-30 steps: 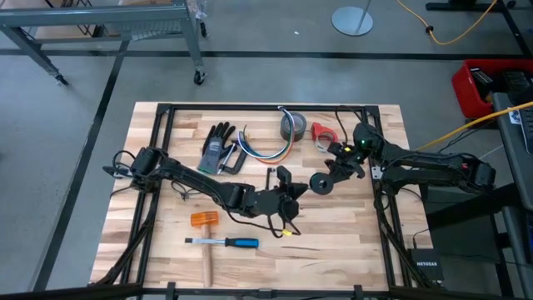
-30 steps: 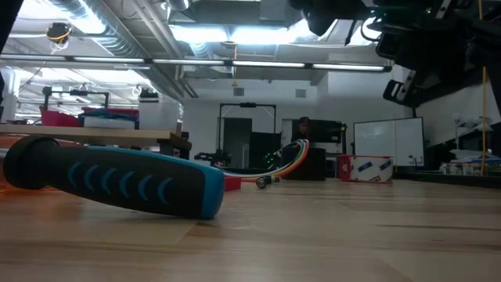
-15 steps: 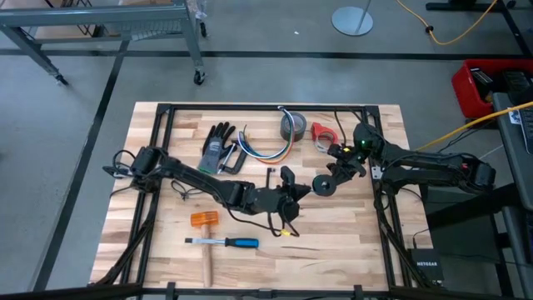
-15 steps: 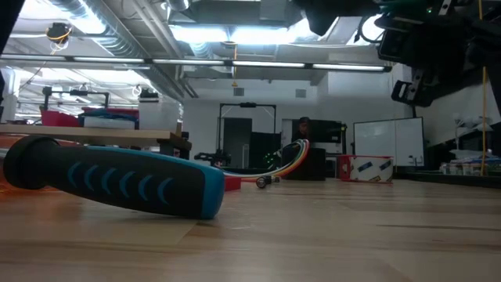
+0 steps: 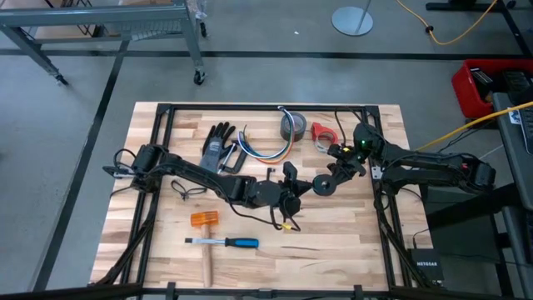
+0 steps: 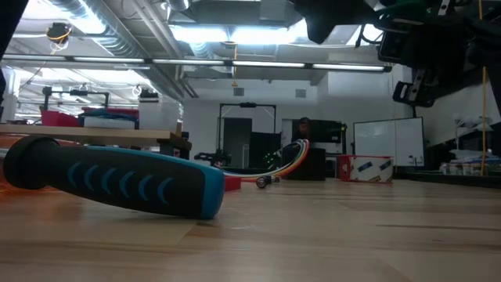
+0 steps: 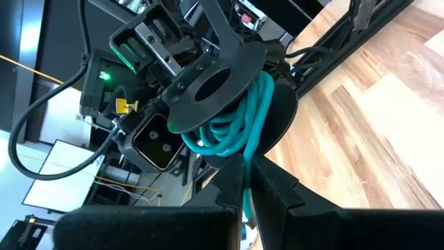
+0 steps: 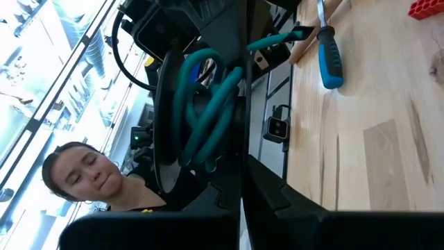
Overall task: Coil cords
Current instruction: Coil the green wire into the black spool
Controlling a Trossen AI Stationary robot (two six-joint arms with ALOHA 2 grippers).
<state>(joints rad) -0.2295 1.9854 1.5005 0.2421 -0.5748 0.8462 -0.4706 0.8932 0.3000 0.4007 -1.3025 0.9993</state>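
Note:
A black spool (image 5: 322, 183) with a teal cord (image 7: 232, 128) wound on it hangs above the table's middle. My right gripper (image 5: 333, 173) is shut on the spool from the right. My left gripper (image 5: 293, 187) sits just left of the spool, shut on the cord's free run. A bundle of blue, orange, white and green cords (image 5: 265, 152) lies curved on the table beside the glove; the low view shows this bundle (image 6: 288, 157) far off. My left gripper pinches the teal cord's free run (image 7: 247, 182) between its two fingers, a short way below the coil. The fingers come nearly level from the table's left. The cord runs up from them onto the spool. My right gripper pinches one thin flange of the spool (image 8: 242, 118) between its two fingers, coming level from the table's right. The spool is lifted clear of the table, with the coil (image 8: 208, 104) beside the fingers.
A dark glove (image 5: 218, 146), a grey tape roll (image 5: 292, 127) and a red tape ring (image 5: 321, 132) lie toward the far edge. A hammer (image 5: 204, 222) and a blue-handled screwdriver (image 5: 236, 242) lie near the front. A person (image 8: 90, 170) is beyond the table.
My left gripper has edged toward the spool and the table's far right, still shut on the teal cord. My right gripper has stayed in place and rolled a little with the spool.

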